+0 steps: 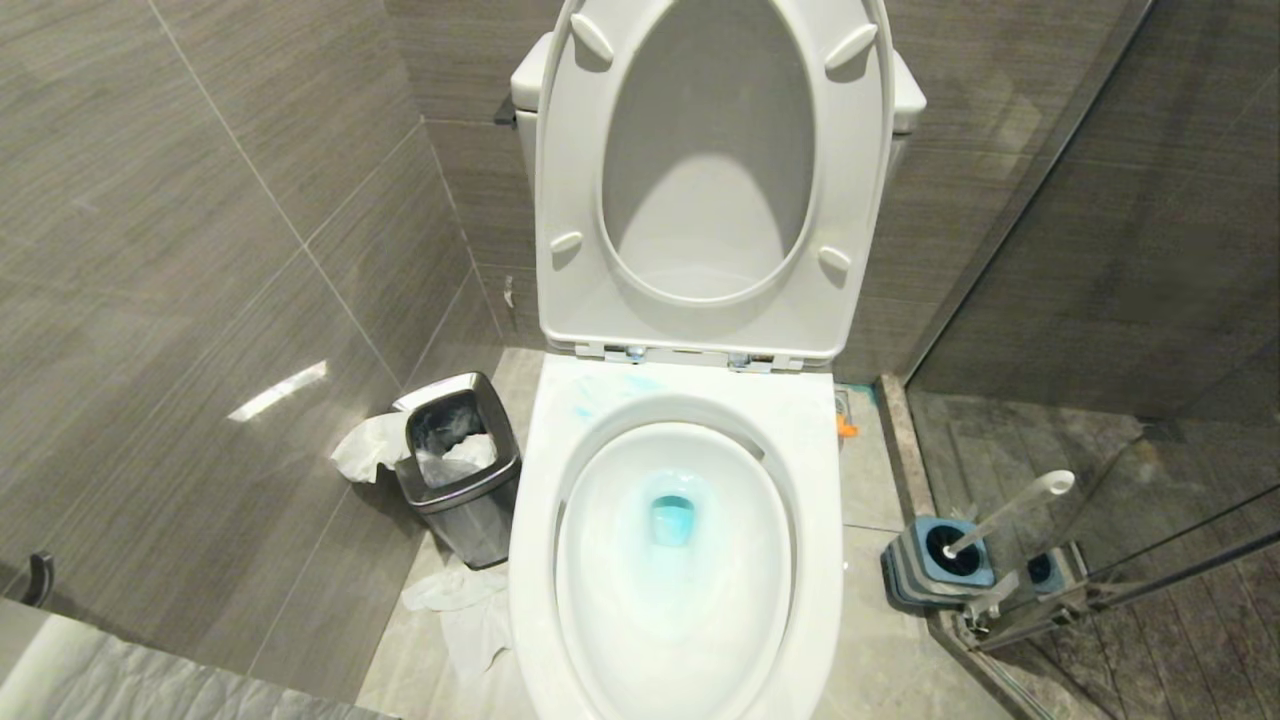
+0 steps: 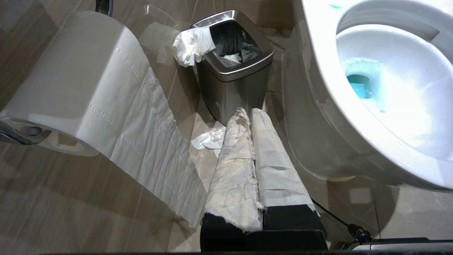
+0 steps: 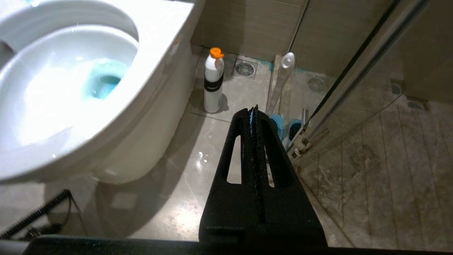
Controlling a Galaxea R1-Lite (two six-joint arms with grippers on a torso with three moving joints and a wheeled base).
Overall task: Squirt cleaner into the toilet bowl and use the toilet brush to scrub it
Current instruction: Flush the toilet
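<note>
Now we see cleaner (image 1: 672,520) pooled in the toilet bowl (image 1: 560,560); both our grippers, left gripper (image 2: 247,113) and right gripper (image 3: 254,110), seem clenched empty.

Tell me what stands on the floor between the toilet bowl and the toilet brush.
In the right wrist view, a white bottle with an orange cap stands on the floor between the toilet bowl and the toilet brush, close beside the bowl's base.

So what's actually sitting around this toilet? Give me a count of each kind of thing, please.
Toilet bowl: 1
Toilet brush in its holder: 1
White bottle with orange cap: 1
Steel waste bin: 1
Toilet paper roll: 1
Crumpled tissues: 2, one hanging over the bin's edge, one on the floor
Total: 7
</note>
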